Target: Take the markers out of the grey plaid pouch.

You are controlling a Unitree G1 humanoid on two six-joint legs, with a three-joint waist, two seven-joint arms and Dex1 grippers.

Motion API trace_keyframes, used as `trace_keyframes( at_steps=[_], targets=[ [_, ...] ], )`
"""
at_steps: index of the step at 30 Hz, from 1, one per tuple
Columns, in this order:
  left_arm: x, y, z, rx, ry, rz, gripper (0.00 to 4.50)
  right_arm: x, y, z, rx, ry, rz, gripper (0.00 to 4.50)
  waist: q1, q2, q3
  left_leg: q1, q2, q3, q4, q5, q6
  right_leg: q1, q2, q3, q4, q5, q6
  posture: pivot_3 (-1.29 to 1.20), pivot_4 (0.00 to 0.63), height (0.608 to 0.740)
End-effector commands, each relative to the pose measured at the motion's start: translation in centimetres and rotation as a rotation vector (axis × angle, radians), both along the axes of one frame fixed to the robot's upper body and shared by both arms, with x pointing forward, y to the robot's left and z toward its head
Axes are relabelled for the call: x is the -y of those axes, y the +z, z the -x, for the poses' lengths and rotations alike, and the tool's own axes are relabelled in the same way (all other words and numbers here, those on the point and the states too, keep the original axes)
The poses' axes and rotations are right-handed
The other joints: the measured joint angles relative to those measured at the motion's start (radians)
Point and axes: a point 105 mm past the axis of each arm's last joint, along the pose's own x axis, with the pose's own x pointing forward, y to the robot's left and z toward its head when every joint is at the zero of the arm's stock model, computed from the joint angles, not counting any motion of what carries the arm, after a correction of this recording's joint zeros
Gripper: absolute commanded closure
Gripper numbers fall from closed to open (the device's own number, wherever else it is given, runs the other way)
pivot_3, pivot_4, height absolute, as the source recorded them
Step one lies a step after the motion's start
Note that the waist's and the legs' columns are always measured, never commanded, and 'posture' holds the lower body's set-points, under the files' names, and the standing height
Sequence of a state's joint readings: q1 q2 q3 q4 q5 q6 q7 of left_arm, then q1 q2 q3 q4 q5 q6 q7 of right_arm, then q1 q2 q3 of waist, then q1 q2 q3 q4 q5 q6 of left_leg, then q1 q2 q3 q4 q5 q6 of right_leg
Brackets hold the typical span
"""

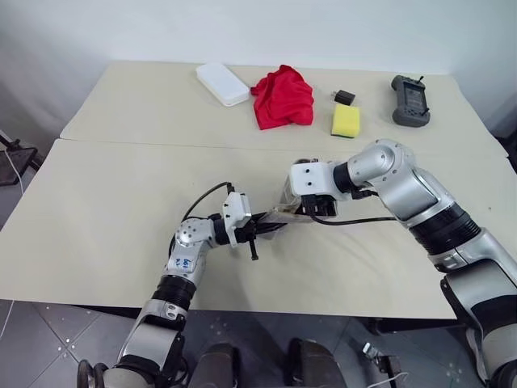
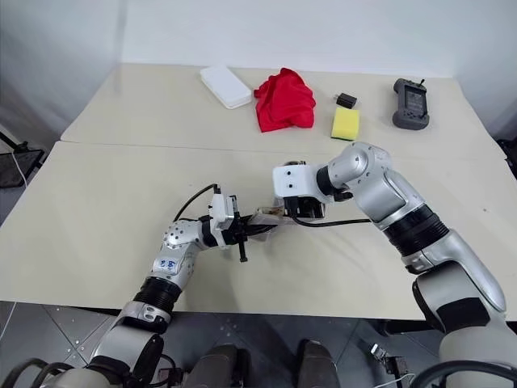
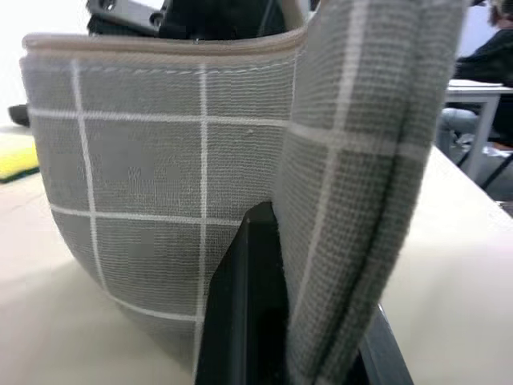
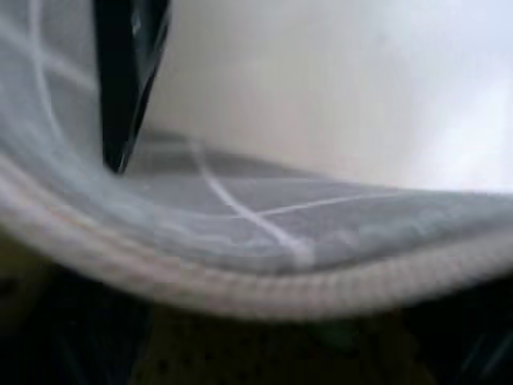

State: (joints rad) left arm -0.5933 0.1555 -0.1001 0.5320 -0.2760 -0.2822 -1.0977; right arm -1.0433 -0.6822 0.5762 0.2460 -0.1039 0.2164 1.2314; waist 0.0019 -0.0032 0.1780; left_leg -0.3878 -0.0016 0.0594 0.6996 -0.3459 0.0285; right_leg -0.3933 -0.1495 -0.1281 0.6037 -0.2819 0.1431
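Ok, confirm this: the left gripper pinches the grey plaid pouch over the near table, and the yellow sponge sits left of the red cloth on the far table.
One thing is wrong: the yellow sponge sits right of the red cloth, as the left eye view shows. The rest stands: the left gripper pinches the grey plaid pouch over the near table.

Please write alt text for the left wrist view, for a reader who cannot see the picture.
The left end effector is shut on a fold of the grey plaid pouch, which stands very close to the camera with white grid lines and a beige top edge. Behind it, a pale table and a strip of the yellow sponge show.
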Motion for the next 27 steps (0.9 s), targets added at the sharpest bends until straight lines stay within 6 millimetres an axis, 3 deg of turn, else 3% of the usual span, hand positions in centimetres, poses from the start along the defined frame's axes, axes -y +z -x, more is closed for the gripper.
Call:
trace_keyframes(
  at_steps=[1,6,9,15,19,22,27],
  targets=[
    [-0.6,2.8,0.0,0.081,0.014,0.090,4.50,0.8,-1.9,-0.2,-0.061,0.017,0.089,0.15,-0.005,0.000,0.000,0.000,0.000,0.000,0.000,0.000,0.000,0.000,0.000,0.000,0.000,0.000,0.000,0.00,0.150,0.740],
    [-1.5,2.9,-0.4,0.062,0.041,0.103,4.50,0.2,-3.4,-0.5,-0.096,0.052,0.113,0.15,-0.007,0.000,0.000,0.000,0.001,0.000,0.000,0.000,0.000,0.000,0.000,0.000,0.000,0.000,0.000,0.00,0.150,0.740],
    [-1.8,2.9,-0.4,0.053,0.040,0.098,4.50,-0.4,-3.6,-3.6,0.071,-0.032,0.057,0.15,-0.020,0.000,0.000,0.002,0.001,0.001,0.000,0.000,0.000,0.000,0.000,0.000,0.001,0.000,0.000,0.00,0.150,0.740],
    [-1.7,3.0,-0.5,0.047,0.035,0.095,4.50,-0.2,-7.3,-2.1,-0.118,-0.011,0.061,0.15,-0.031,0.000,0.000,0.003,0.002,-0.006,0.000,0.001,-0.002,0.001,0.000,0.001,0.004,0.000,-0.001,0.00,0.150,0.740],
    [-1.7,3.1,-0.2,0.049,0.032,0.098,4.50,-0.2,-6.9,-2.2,-0.073,0.007,0.046,1.00,-0.031,0.000,0.000,0.003,0.001,-0.007,0.000,0.001,-0.002,0.001,0.000,0.001,0.004,0.000,-0.001,0.00,0.150,0.740],
    [-1.8,3.1,-0.3,0.047,0.041,0.097,4.50,-0.1,-5.8,-1.9,-0.038,0.040,0.019,1.99,-0.031,0.000,0.000,0.003,0.002,-0.007,0.000,0.001,-0.002,0.001,0.000,0.002,0.004,0.000,-0.001,0.00,0.150,0.740],
    [-2.6,3.2,-0.6,0.041,0.092,0.107,4.50,0.5,-2.8,0.5,0.024,0.123,-0.112,3.56,-0.018,0.000,0.000,0.002,0.002,-0.010,0.000,0.001,-0.002,0.001,-0.001,0.001,0.003,0.000,-0.001,0.00,0.150,0.740]
  ],
)
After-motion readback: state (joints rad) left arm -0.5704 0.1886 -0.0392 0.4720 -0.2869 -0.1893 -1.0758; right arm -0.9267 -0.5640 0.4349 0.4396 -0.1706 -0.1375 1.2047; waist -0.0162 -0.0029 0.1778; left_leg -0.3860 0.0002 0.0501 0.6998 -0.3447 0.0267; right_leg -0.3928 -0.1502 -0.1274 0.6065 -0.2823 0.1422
